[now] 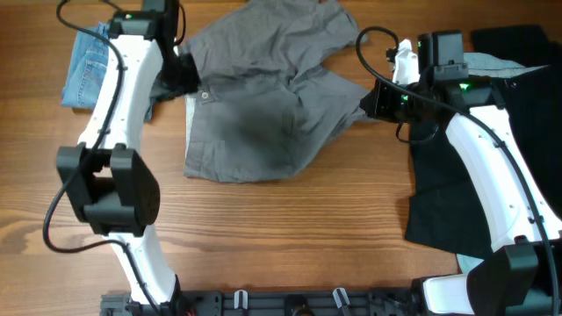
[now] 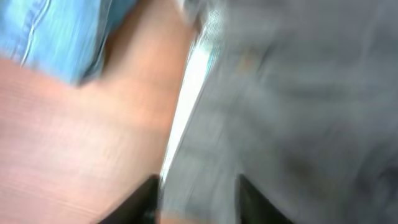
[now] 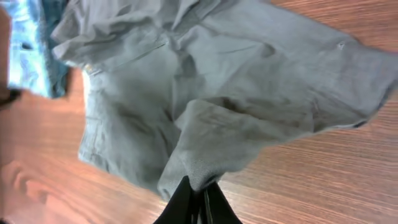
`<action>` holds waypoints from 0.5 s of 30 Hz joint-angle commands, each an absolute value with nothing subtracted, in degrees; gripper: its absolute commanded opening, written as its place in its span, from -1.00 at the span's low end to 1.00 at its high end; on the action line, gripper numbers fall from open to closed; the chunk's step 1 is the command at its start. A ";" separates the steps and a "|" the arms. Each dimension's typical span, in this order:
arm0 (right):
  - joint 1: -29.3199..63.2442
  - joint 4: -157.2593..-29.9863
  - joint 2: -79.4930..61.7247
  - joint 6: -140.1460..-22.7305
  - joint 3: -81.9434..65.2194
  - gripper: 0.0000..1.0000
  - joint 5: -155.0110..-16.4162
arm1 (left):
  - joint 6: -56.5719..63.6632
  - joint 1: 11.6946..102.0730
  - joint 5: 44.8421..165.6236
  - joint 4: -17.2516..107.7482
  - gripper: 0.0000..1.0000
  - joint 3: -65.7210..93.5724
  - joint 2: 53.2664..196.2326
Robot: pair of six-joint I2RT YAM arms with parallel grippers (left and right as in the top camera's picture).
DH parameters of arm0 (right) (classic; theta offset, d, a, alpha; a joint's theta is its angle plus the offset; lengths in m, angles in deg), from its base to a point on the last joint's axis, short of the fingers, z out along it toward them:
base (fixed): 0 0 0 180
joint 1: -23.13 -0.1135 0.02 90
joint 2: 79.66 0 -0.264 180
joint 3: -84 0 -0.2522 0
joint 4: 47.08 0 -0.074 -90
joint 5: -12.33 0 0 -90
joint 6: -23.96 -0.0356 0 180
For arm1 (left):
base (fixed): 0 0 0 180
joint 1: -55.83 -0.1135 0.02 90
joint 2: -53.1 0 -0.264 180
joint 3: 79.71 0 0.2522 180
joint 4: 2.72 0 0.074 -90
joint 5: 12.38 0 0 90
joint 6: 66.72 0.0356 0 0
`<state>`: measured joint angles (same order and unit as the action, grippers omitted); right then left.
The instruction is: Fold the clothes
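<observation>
The grey shorts (image 1: 263,96) lie crumpled across the middle back of the table, waistband to the left. My left gripper (image 1: 189,79) sits at the waistband's left edge. In the blurred left wrist view its fingers (image 2: 146,202) stand apart over the grey cloth (image 2: 280,112), with the pale waistband edge (image 2: 186,93) running between them. My right gripper (image 1: 371,98) is at the shorts' right leg. The right wrist view shows the right gripper (image 3: 199,196) shut on a bunched fold of the shorts (image 3: 217,81), lifted a little off the wood.
Folded blue denim shorts (image 1: 83,66) lie at the back left, just beside my left arm. A black garment (image 1: 465,193) and a pale-blue one (image 1: 483,61) lie on the right under my right arm. Bare wood fills the front middle.
</observation>
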<state>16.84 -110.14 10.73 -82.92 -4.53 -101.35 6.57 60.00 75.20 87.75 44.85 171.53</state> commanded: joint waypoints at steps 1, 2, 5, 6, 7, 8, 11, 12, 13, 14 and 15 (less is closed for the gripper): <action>16.78 -110.11 10.89 -86.07 -4.35 -0.90 -97.07 | 7.53 58.86 74.59 96.19 -0.04 45.36 170.07; 16.78 -110.14 10.89 -86.20 -4.35 -0.89 -97.09 | 7.01 58.23 76.01 98.44 -0.16 45.31 170.07; 16.75 -110.27 10.89 -86.16 -4.35 -0.85 -96.94 | 7.10 55.65 82.04 105.63 -0.17 45.31 169.76; 16.78 -110.53 10.89 -86.18 -4.35 -0.85 -96.94 | 8.12 55.10 82.13 107.62 -0.16 45.29 169.65; 16.75 -110.88 10.89 -86.18 -4.35 -0.84 -96.94 | 9.50 54.82 83.05 107.66 -0.08 44.63 169.26; 16.78 -111.23 10.89 -85.90 -4.35 -0.84 -96.92 | 9.81 54.62 83.62 107.49 -0.02 43.28 168.32; 16.75 -111.25 10.89 -85.59 -4.35 -0.84 -96.92 | 9.87 54.84 84.60 105.28 0.00 38.47 167.95; 16.75 -111.25 10.89 -85.59 -4.35 -0.84 -96.92 | 10.27 55.10 85.10 102.79 0.00 34.91 167.95; 16.75 -111.27 10.89 -85.50 -4.35 -0.82 -96.89 | 11.45 55.15 86.57 100.47 0.00 31.78 167.95; 16.75 -111.45 10.89 -85.35 -4.35 -0.81 -96.89 | 12.63 55.12 88.56 97.52 0.01 28.53 167.95; 16.78 -111.47 10.89 -84.83 -4.35 -0.81 -96.89 | 13.61 54.97 90.28 94.13 0.03 25.53 167.95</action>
<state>16.84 -111.25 10.73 -85.50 -4.53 -97.94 9.65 54.84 84.45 99.22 33.05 168.58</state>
